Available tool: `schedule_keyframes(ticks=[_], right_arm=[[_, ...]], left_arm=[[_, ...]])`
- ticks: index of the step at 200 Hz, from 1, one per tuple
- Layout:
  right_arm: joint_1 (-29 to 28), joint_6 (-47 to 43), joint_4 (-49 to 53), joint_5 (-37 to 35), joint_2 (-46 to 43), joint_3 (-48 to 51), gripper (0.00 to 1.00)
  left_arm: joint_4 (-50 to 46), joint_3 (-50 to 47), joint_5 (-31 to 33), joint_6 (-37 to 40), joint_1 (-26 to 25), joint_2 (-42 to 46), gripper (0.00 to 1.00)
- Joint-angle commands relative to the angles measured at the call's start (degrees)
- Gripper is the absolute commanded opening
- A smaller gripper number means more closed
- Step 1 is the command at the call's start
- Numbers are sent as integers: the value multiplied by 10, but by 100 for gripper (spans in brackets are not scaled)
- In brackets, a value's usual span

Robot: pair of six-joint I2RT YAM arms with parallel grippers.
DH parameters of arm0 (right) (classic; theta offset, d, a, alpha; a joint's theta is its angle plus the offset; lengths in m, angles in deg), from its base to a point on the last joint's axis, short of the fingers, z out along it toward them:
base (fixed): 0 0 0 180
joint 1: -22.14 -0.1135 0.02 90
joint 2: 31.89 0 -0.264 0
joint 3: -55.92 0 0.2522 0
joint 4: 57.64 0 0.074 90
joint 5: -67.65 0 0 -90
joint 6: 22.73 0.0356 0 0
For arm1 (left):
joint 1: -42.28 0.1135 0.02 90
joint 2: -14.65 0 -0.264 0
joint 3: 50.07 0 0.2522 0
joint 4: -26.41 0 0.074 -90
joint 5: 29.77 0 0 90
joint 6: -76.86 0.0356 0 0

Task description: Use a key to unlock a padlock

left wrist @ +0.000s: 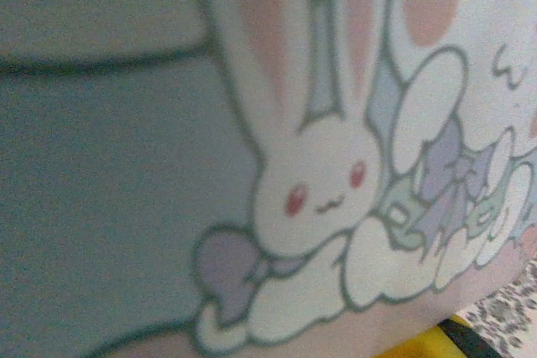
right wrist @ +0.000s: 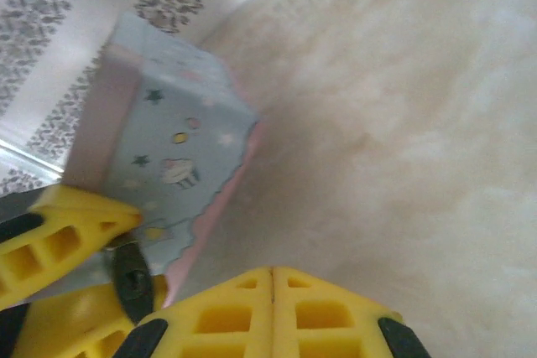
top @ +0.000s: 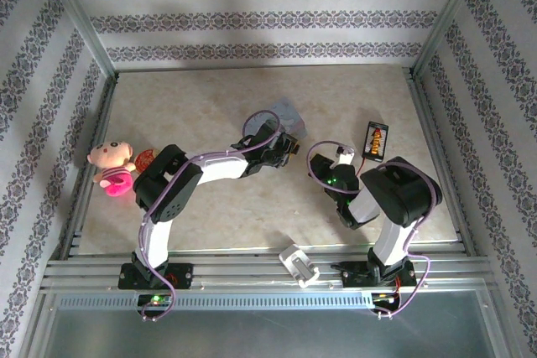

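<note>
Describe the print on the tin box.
Pale blue tin box printed with a white cartoon rabbit and lilac bow; clearest in the left wrist view.

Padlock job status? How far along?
Done: nothing visibly unlocked. In hand: left fingers, beside the tin, pinch a small dark piece, likely the padlock; right fingers are shut close by, key too small to tell. To do: insert key, turn, open it.

You have a pale beige marbled tabletop (top: 193, 98) under your left hand (top: 289, 147), softly lit. Beyond that hand rises a white wall (top: 252, 4) with grey floral stripes; matching walls (top: 33, 123) close both sides, with metal posts (top: 80, 18) at the corners.
</note>
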Motion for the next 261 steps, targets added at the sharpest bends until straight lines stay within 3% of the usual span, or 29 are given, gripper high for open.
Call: schedule_keyframes(ticks=[1, 54, 73, 90, 101, 137, 170, 212, 234, 261], right_arm=[[4, 58, -16, 22, 24, 12, 0], [5, 100, -15, 39, 47, 53, 0], [6, 109, -9, 36, 45, 65, 0], [6, 107, -7, 39, 40, 71, 0], [8, 104, -10, 47, 38, 72, 0], [26, 105, -10, 87, 3, 68, 0], [41, 101, 7, 147, -51, 53, 0], [60, 118, 23, 222, -116, 29, 0], [68, 136, 27, 257, -139, 13, 0], [68, 159, 28, 284, -156, -13, 0]], left_arm=[[-116, -5, 31, 7, 10, -29, 9], [-168, 22, 42, 69, 8, -40, 13], [-173, 20, 39, 78, 6, -47, 41], [-170, 16, 34, 81, 2, -49, 51], [-166, 12, 34, 84, 0, -47, 63], [-167, 8, 41, 105, -4, -23, 72], [-157, -6, 39, 168, -4, 38, 100], [-137, -46, 30, 307, 3, 144, 99], [-8, -119, -35, 345, 19, 191, 99], [198, -190, -163, 341, 45, 196, 99]])
